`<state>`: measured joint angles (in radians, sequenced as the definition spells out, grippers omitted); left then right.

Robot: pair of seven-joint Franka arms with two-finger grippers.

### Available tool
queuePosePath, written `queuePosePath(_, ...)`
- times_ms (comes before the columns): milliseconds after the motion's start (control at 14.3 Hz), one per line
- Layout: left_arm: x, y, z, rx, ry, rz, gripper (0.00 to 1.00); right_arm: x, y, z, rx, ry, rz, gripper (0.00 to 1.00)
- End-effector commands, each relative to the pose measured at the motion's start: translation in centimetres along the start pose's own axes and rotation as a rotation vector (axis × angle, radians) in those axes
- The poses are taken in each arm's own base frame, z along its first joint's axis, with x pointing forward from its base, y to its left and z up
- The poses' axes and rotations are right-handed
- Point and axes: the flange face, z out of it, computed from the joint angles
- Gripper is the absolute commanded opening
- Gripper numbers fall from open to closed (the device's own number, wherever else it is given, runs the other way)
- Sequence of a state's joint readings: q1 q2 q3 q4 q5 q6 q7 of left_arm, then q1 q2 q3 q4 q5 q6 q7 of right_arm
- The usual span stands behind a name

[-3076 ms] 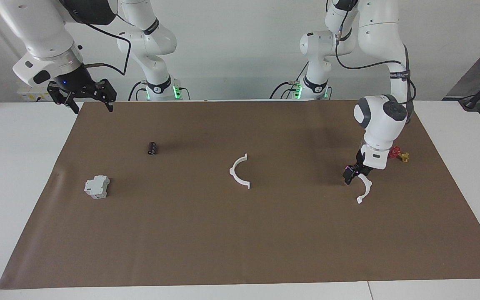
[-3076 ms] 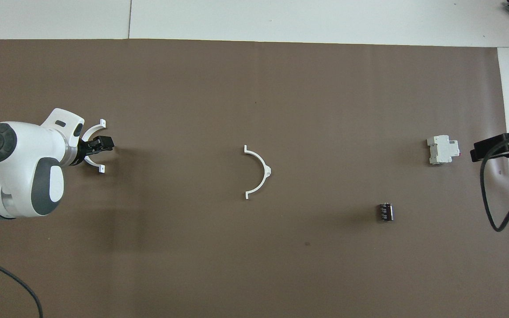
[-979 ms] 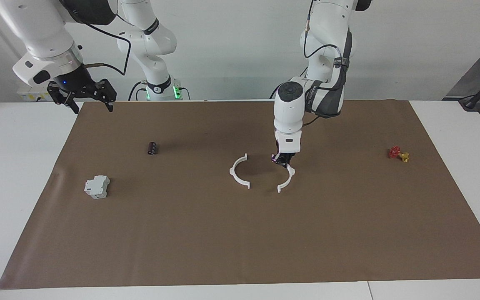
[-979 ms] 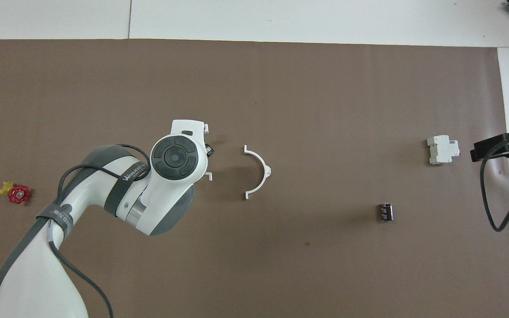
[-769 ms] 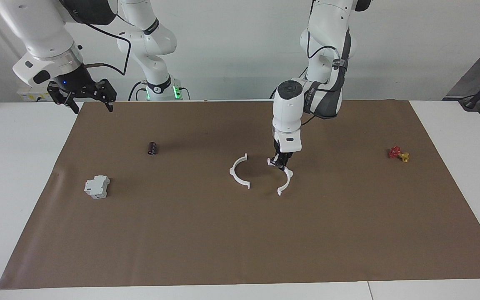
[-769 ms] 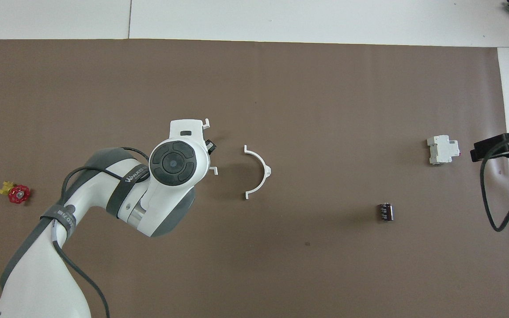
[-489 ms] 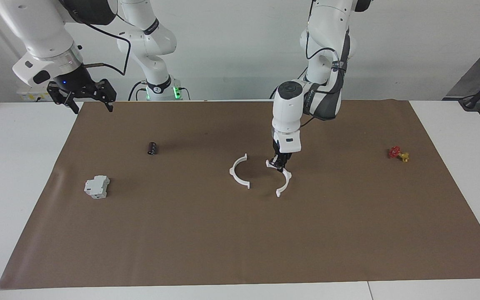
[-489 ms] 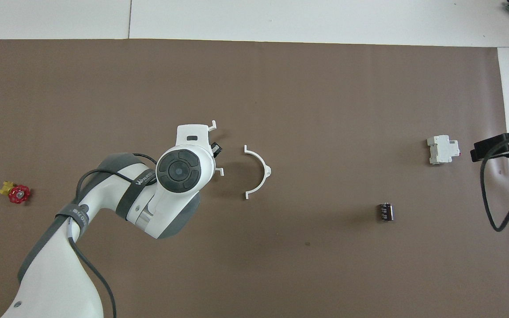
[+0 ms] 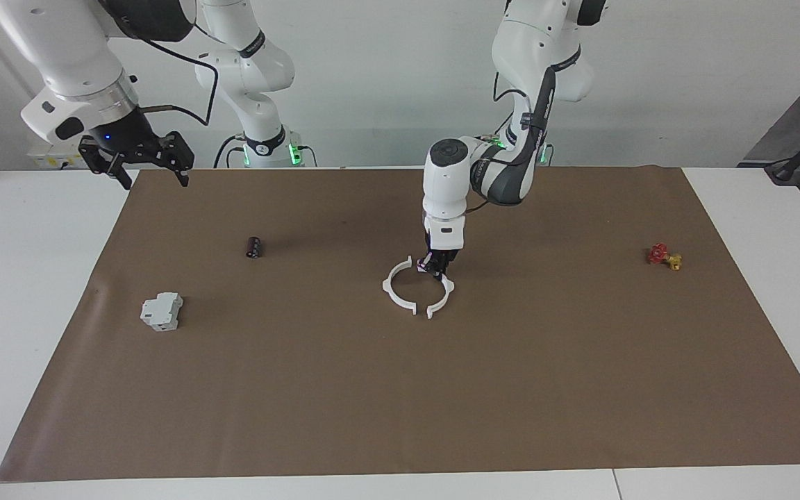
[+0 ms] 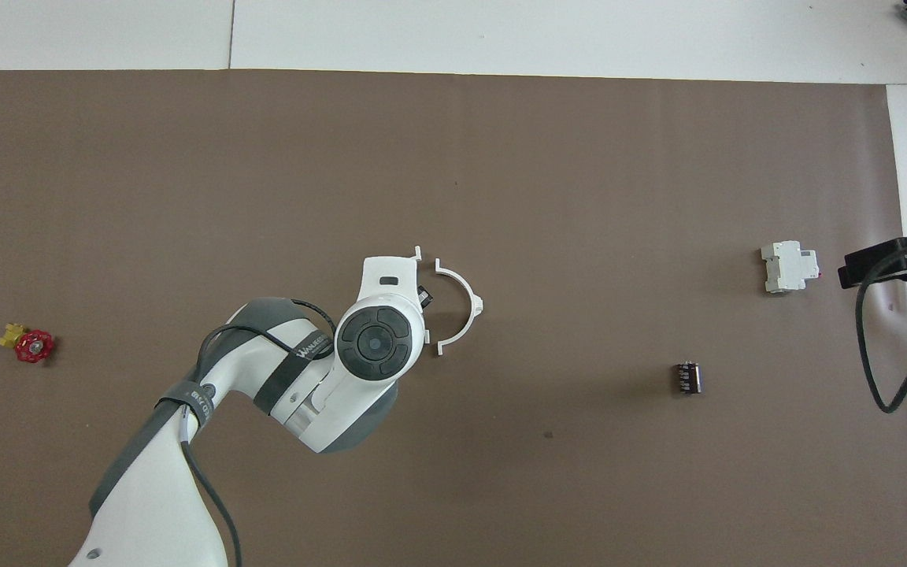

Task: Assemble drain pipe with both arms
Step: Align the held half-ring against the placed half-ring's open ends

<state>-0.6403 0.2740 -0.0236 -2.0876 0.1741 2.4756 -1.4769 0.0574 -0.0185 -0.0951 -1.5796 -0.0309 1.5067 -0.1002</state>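
The drain pipe is in two white half-rings at the mat's middle. One half-ring (image 9: 387,286) (image 10: 465,303) lies flat on the brown mat (image 9: 400,389). My left gripper (image 9: 435,268) (image 10: 424,297) is shut on the other half-ring (image 9: 449,292), low over the mat. Its open side faces the lying one, and their tab ends stand a small gap apart. In the overhead view my left wrist hides most of the held half; only its two end tabs show. My right gripper (image 9: 155,177) (image 10: 894,264) waits open and raised at the right arm's end of the table.
A grey-white blocky box (image 9: 162,311) (image 10: 789,268) and a small black cylinder (image 9: 254,247) (image 10: 686,377) lie toward the right arm's end. A red-and-yellow valve (image 9: 662,255) (image 10: 28,344) sits toward the left arm's end.
My left gripper has carried its half-ring toward the right arm's end, from well apart to right beside the lying half-ring. The right arm has not moved.
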Motion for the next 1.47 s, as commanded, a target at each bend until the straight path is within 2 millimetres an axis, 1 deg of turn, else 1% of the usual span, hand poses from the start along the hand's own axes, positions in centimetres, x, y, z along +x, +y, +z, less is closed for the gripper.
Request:
queuePosePath(0, 0.1, -0.5, -0.1, 0.018, 0.015, -0.005, 0.0, -0.7, 0.0, -0.1, 0.012, -0.001, 0.013, 1.0)
queuePosePath(350, 0.0, -0.5, -0.2, 0.015, 0.015, -0.004, 0.0, -0.7, 0.0, -0.1, 0.012, -0.001, 0.014, 1.0)
queuePosePath(419, -0.2, -0.4, -0.2, 0.014, 0.015, -0.002, 0.0, -0.7, 0.0, -0.1, 0.012, -0.001, 0.014, 1.0)
queuePosePath(489, -1.0, -0.2, -0.4, 0.011, 0.014, 0.012, 0.0, -0.7, 0.0, -0.1, 0.012, -0.001, 0.014, 1.0)
queuePosePath(559, -1.1, -0.3, -0.4, 0.012, 0.014, 0.014, 0.0, -0.7, 0.0, -0.1, 0.012, -0.001, 0.013, 1.0)
queuePosePath(699, -1.4, -0.6, 0.0, 0.019, 0.012, 0.017, 0.0, -0.7, 0.0, -0.1, 0.011, 0.0, 0.013, 1.0)
queuePosePath(1049, -1.6, -0.8, 0.2, 0.014, 0.01, 0.021, 0.0, -0.7, 0.0, -0.1, 0.012, -0.001, 0.013, 1.0)
queuePosePath(1398, -2.0, -0.6, 0.6, -0.002, 0.009, 0.028, 0.0, -0.7, 0.0, -0.1, 0.012, -0.001, 0.013, 1.0)
